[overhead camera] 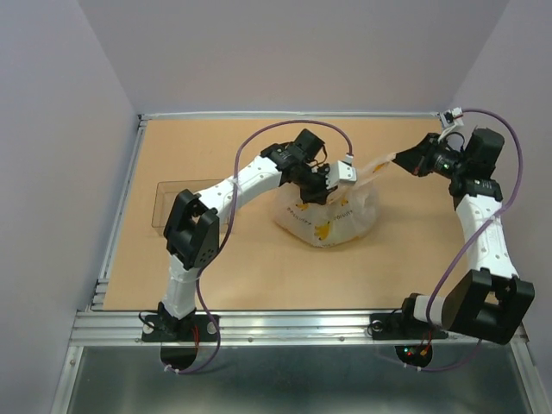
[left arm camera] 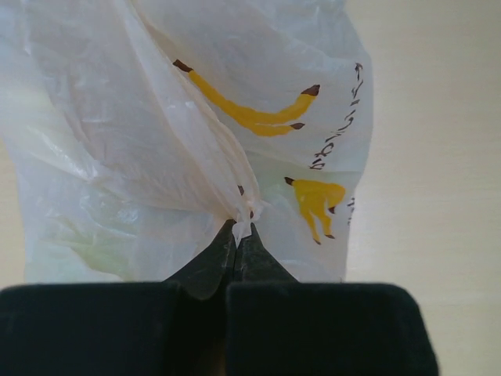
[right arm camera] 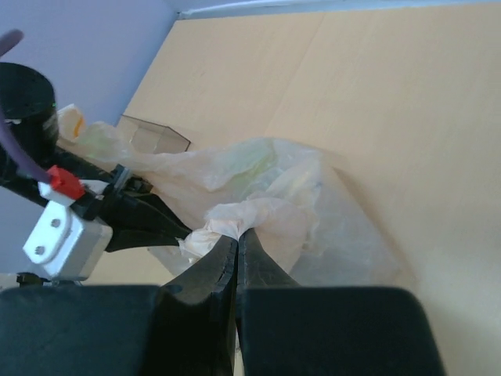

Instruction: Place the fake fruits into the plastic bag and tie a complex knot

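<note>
The plastic bag (overhead camera: 328,217), whitish and printed with yellow bananas (left arm camera: 250,113), sits bulging at the table's middle. My left gripper (overhead camera: 333,186) is over the bag's top left, shut on a gathered fold of its plastic (left arm camera: 239,227). My right gripper (overhead camera: 398,159) is off to the bag's upper right, shut on a bunched handle strip (right arm camera: 237,233) that stretches from the bag toward it. The fake fruits are hidden inside the bag; only a pale green blur (right arm camera: 249,160) shows through the film.
A clear rigid tray (overhead camera: 169,203) lies at the table's left, also seen in the right wrist view (right arm camera: 153,133). A metal rail (overhead camera: 285,321) runs along the near edge. Purple walls close in the left, right and back.
</note>
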Motion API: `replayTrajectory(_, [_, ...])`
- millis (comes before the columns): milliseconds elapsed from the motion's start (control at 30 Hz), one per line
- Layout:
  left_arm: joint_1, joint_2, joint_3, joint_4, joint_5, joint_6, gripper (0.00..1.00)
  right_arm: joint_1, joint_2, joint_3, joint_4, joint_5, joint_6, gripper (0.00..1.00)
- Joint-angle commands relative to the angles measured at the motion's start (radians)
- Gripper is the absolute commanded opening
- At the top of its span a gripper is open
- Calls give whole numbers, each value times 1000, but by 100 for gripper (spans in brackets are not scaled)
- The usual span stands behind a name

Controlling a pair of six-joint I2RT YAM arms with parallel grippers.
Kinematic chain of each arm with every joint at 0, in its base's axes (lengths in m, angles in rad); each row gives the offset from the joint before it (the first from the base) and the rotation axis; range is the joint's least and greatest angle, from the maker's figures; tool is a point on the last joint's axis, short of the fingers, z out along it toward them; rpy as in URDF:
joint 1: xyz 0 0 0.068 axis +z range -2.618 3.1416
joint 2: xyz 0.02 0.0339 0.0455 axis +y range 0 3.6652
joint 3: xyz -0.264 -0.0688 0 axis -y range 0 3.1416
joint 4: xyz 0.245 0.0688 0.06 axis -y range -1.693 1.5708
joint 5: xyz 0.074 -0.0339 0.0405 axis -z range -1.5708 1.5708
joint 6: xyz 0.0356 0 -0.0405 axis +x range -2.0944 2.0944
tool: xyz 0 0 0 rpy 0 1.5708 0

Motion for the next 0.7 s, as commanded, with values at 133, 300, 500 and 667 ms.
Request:
replayTrajectory(133, [75, 24, -41, 81, 57, -4, 0, 83, 117, -65, 256, 116, 86, 0])
replayTrajectory(300, [105, 69, 1, 68, 86, -20, 0, 88, 157, -27, 279, 104, 150, 17])
replayTrajectory(500, [118, 50, 60, 49, 154, -54, 0, 68, -2, -15, 172, 53, 172, 100])
replayTrajectory(667, [119, 37, 71, 32, 198, -58, 0, 51, -73, -77, 142, 41, 153, 100])
